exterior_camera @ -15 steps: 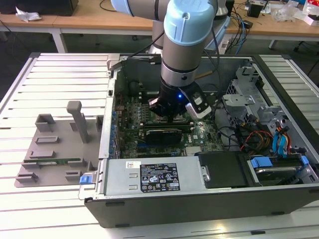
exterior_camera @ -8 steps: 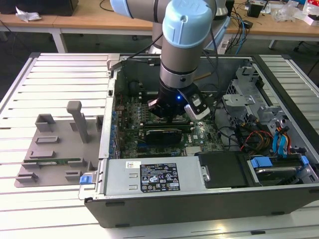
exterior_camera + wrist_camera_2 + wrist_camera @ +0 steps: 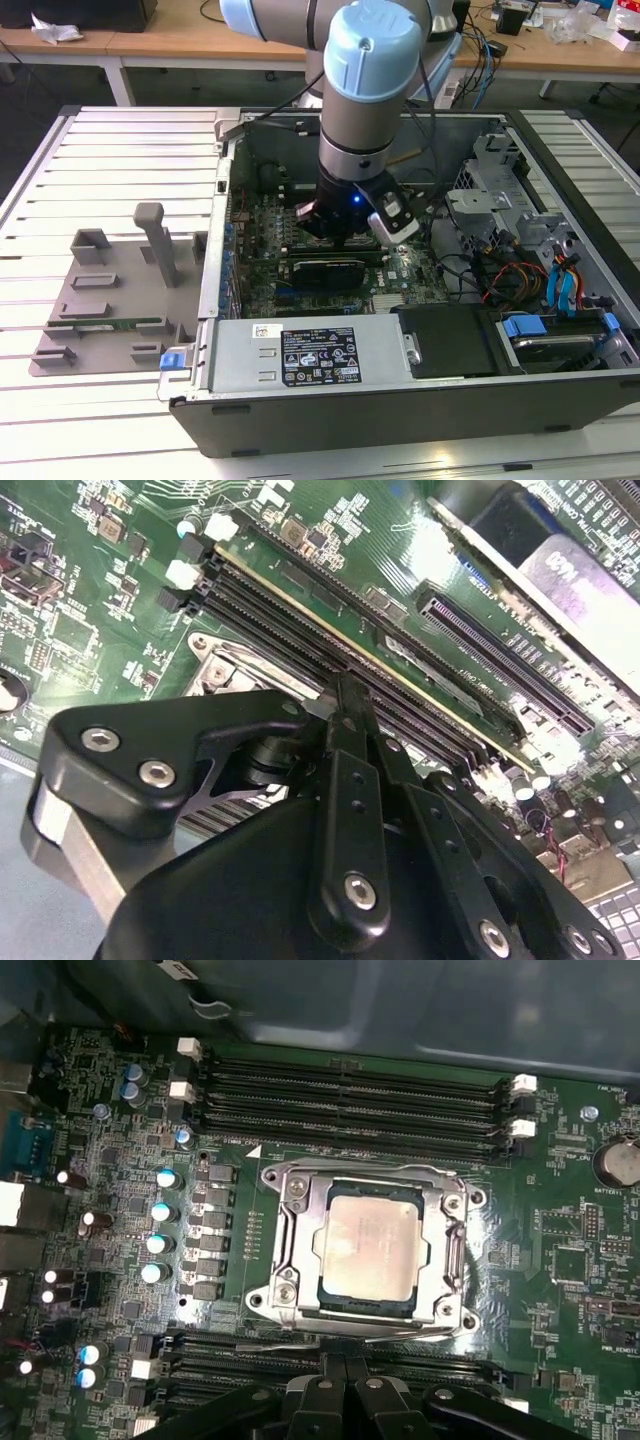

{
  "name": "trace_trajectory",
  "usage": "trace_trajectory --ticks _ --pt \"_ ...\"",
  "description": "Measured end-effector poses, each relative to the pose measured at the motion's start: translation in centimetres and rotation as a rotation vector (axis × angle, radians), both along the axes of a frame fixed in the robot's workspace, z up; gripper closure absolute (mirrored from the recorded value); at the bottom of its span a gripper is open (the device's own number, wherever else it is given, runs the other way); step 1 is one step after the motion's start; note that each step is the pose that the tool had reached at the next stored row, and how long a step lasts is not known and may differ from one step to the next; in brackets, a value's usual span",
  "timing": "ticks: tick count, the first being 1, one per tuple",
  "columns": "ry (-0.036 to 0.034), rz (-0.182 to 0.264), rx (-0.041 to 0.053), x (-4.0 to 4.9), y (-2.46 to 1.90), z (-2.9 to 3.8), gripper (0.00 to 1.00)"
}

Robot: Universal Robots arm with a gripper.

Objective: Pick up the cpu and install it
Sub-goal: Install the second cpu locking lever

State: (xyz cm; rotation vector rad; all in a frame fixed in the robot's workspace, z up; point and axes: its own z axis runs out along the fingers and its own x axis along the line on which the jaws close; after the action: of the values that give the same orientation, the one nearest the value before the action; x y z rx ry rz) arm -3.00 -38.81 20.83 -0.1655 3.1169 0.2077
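The cpu (image 3: 372,1245), a pale silvery square chip, lies flat inside the metal socket frame (image 3: 288,1260) on the green motherboard (image 3: 560,1260). In the first wrist view my gripper (image 3: 345,1368) hovers just off one side of the socket, over the memory slots there. Its black fingers are shut together with nothing between them. The second wrist view looks along the gripper (image 3: 343,692), whose tips meet above the memory slots (image 3: 400,695), with a corner of the socket frame (image 3: 215,665) beside it. In the exterior view the gripper (image 3: 343,232) reaches down into the open computer case (image 3: 330,360).
Rows of black memory slots (image 3: 350,1100) flank the socket on two sides. Capacitors (image 3: 165,1210) stand along another side. A black expansion card (image 3: 325,270), the power supply (image 3: 320,355), drive bays and cables (image 3: 530,280) crowd the case. A grey fixture tray (image 3: 110,290) sits at the exterior view's left.
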Motion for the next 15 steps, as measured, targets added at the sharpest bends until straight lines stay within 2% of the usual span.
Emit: trace_trajectory --ticks 7,10,11,12,15 --pt "-0.0001 0.0 0.0 -0.11 0.06 -0.34 0.89" --pt "-0.0001 0.0 -0.0005 -0.35 0.15 -0.8 0.89" --pt "-0.0014 0.0 0.0001 -1.62 0.33 -0.85 0.89" --pt "-0.0167 0.0 0.0001 -2.84 0.33 -0.51 0.89" --pt "-0.0168 0.0 0.0001 -3.33 0.33 -0.51 0.89"
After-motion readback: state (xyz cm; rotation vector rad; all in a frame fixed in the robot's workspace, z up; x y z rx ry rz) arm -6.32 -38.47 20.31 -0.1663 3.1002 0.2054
